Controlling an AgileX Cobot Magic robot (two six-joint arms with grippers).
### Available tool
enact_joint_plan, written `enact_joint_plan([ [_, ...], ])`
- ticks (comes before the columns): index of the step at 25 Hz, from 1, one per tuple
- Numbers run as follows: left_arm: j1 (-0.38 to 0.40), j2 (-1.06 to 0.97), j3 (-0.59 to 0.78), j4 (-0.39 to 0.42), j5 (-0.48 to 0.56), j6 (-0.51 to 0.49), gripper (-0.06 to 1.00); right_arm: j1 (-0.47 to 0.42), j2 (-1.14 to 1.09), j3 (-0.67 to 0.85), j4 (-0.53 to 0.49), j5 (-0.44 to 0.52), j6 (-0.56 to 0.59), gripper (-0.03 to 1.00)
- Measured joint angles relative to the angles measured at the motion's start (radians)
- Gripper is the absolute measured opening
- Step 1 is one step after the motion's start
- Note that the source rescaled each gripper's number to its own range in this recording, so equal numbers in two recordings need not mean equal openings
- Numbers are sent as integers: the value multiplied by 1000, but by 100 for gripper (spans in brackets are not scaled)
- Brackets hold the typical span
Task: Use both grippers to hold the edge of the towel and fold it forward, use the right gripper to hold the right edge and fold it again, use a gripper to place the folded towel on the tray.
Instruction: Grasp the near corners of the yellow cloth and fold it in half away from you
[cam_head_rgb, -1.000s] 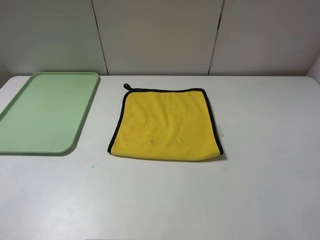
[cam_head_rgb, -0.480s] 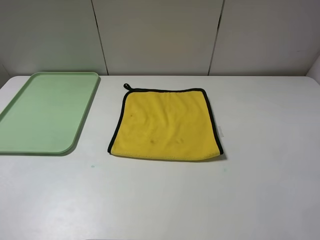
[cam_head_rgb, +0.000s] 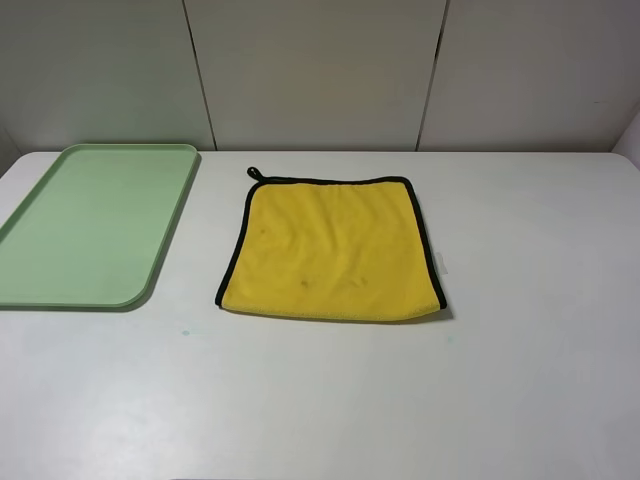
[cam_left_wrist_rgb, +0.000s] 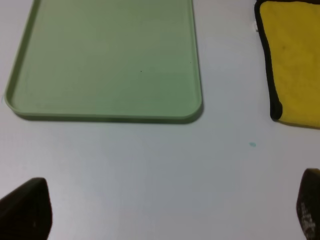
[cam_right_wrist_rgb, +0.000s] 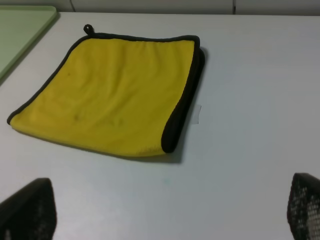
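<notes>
Currently the towel (cam_head_rgb: 332, 250) lies flat near the middle of the white table (cam_head_rgb: 320, 410). The tray (cam_head_rgb: 70, 303) sits to its left, near but not touching. Black binding shows along the towel's far side and both flanks. The near side is a plain yellow roll with no binding. In the right wrist view the right edge (cam_right_wrist_rgb: 182, 107) looks doubled, two layers thick. Judgement: the first (forward) fold is not yet made; the towel lies doubled as it was at the start. Neither arm shows in the high view. Left gripper (cam_left_wrist_rgb: 167, 207): only two dark tips show at the corners of its wrist view, spread wide with nothing between them but bare table. It looks out on the tray and the towel's near left corner. Right gripper (cam_right_wrist_rgb: 167, 207): likewise spread wide and empty, over the table short of the towel's near side. Left to do: both grippers fold the towel forward, the right gripper takes the right edge and folds it across, then one gripper carries the folded towel onto the tray. None of the three steps is complete; the first is not yet begun.
</notes>
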Motion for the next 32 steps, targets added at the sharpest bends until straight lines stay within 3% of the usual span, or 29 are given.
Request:
enact_joint_plan([
  [32,0,0,0,0,0,4,98,0,0,0,0,0,-1,100],
])
